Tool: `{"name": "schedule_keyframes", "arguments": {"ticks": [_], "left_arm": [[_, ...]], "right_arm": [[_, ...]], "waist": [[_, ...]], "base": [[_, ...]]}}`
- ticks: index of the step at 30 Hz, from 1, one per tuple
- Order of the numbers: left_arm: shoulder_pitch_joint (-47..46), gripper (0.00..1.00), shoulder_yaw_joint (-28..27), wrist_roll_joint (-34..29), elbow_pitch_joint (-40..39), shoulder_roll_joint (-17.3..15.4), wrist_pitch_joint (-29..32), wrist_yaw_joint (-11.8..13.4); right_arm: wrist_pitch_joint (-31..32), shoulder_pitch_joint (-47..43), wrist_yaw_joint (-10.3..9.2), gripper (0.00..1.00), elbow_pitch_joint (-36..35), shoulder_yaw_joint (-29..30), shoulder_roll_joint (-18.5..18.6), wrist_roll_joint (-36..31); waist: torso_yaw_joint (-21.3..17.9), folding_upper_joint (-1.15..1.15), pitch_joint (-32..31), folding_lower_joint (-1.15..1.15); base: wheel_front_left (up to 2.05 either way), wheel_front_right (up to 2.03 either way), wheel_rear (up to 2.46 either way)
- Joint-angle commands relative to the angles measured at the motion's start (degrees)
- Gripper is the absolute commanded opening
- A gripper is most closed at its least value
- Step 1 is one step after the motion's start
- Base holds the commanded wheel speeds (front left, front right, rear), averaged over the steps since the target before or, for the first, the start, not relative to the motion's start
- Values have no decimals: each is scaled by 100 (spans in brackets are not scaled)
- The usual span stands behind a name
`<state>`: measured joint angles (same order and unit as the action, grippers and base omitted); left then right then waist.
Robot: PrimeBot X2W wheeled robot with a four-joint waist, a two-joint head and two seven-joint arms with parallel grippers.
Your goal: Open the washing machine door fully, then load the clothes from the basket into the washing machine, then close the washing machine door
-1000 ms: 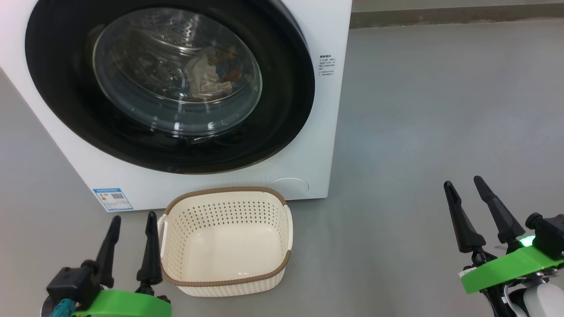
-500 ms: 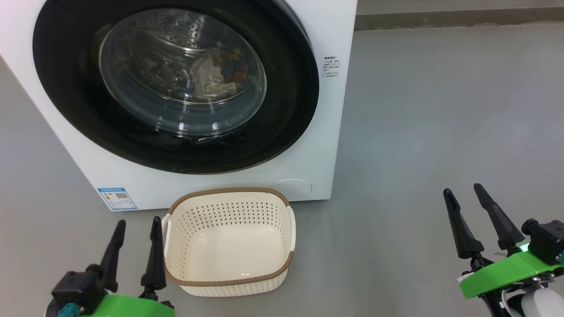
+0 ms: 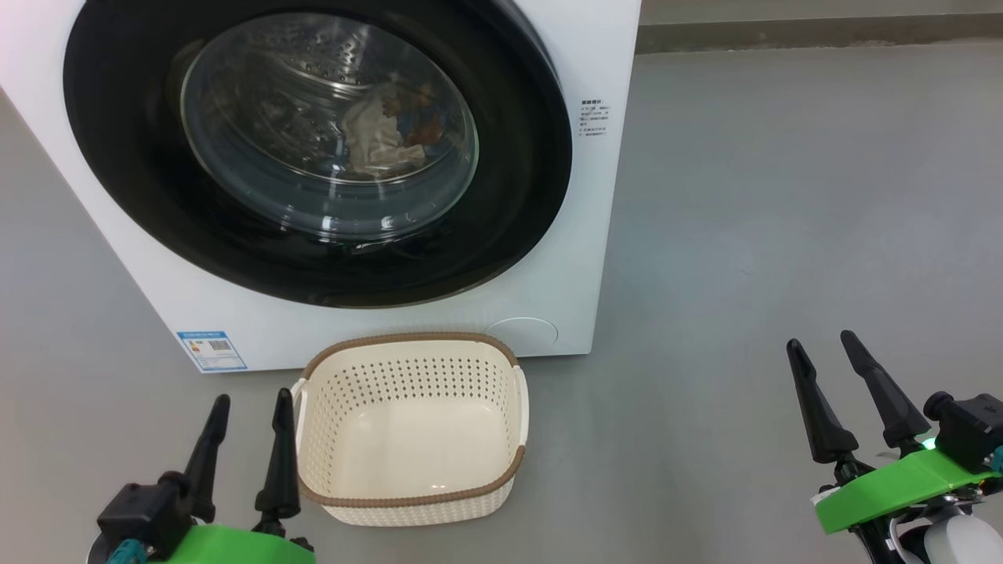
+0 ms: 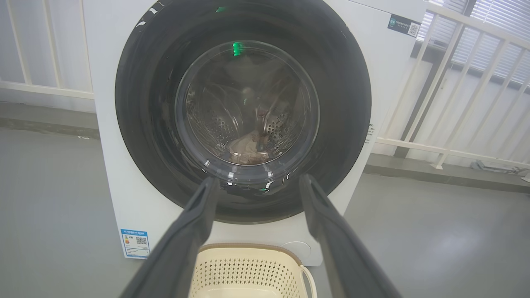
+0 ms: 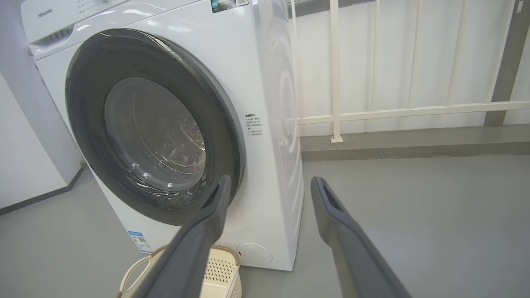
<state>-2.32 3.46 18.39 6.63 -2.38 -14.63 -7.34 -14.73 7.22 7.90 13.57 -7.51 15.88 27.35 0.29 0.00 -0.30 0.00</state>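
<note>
Left hand (image 3: 252,395) lower than before, open, empty, just beside basket (image 3: 407,497) rim, right hand (image 3: 820,339) lower too, open, empty, wide floor (image 3: 744,235) around it, washing machine door (image 3: 517,196) shut.

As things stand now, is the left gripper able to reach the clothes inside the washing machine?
Probably not. The clothes lie behind the shut door, which stands between them and the open left gripper.

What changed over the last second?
The head camera shifted a little. The left end effector and right end effector sank slightly in head view, both open, nothing taken or released. The washing machine door shut, clothes inside, basket empty: unchanged.
</note>
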Motion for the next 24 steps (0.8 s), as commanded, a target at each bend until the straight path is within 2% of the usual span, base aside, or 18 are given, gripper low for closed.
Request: {"name": "schedule_keyframes", "arguments": {"ticks": [1,24], "left_arm": [[-170,100,-158,44,-118,-86,-37,-14],[-139,100,-227,-84,-99,-105,-37,-14]], "right_arm": [[-27,-10,-42,100,-110,-88,44,-79],[-27,-14,-42,100,-71,-144,2,-62]], "waist": [[3,0,-2,0],[2,0,-13,0]], "base": [[0,0,0],[0,0,0]]}}
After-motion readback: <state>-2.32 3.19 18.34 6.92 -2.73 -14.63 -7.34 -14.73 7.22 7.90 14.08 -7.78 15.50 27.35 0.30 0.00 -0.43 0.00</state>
